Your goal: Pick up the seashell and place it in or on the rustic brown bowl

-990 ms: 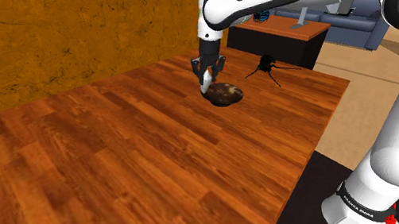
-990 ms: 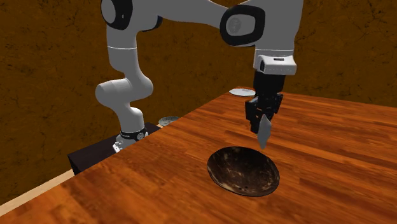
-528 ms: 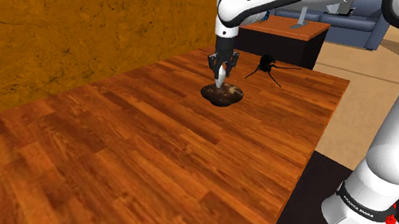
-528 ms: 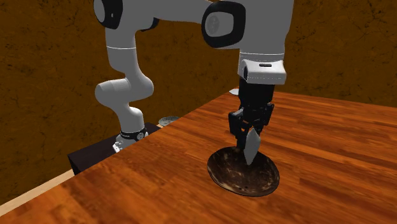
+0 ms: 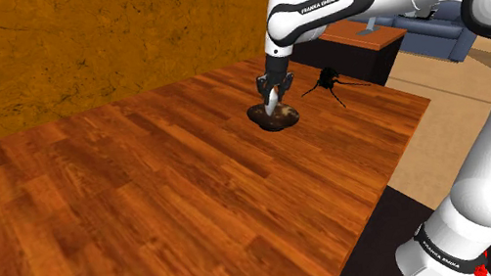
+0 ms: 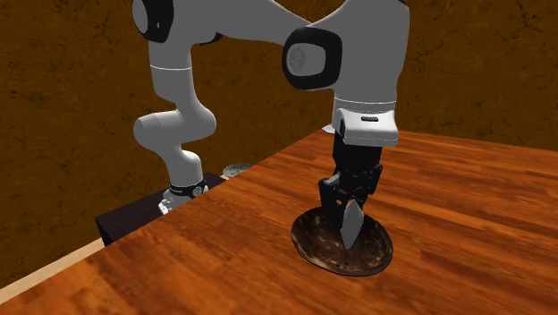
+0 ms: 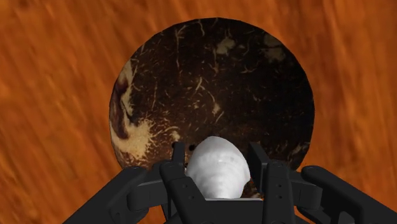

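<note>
A dark brown speckled bowl (image 6: 308,234) (image 5: 267,119) (image 7: 210,76) rests on the wooden table. My black gripper (image 6: 350,211) (image 5: 274,99) (image 7: 218,170) hangs straight down over the bowl, shut on a pale grey-white pointed seashell (image 6: 350,222) (image 5: 274,101) (image 7: 217,168). The shell's tip reaches down inside the bowl's rim in the second exterior view. Whether the tip touches the bowl's floor cannot be told. In the wrist view the shell sits clasped between both fingers (image 7: 179,167), with the bowl's hollow directly beyond it.
The wooden table (image 5: 125,208) spreads wide toward the shoulder view's left. Its edge runs down the right, with a dark cabinet (image 5: 345,49) and a blue sofa (image 5: 451,29) beyond, and a black spidery object on the table near its far edge. A brown mottled wall (image 5: 71,38) stands behind.
The gripper has carried the seashell further over the bowl and lowered it, so the shell's tip now dips inside the rim.
</note>
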`<state>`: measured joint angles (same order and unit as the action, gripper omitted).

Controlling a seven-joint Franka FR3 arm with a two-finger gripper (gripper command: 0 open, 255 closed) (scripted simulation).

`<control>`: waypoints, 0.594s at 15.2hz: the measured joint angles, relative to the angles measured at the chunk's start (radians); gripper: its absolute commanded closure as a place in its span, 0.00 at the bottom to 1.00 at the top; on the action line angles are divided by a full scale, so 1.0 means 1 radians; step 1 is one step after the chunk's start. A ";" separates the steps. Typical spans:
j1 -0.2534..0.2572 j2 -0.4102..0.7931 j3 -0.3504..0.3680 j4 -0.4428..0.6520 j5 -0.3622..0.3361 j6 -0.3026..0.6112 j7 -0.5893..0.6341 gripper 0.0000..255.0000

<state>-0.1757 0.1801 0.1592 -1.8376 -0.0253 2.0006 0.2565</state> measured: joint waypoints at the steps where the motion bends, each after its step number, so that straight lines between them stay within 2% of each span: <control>1: 0.000 0.000 0.000 -0.014 0.000 0.014 0.000 1.00; 5: 0.002 0.017 0.000 -0.040 -0.004 0.063 0.004 1.00; 9: 0.001 0.023 -0.001 -0.045 -0.005 0.071 0.003 1.00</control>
<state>-0.1748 0.2028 0.1584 -1.8823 -0.0302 2.0713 0.2595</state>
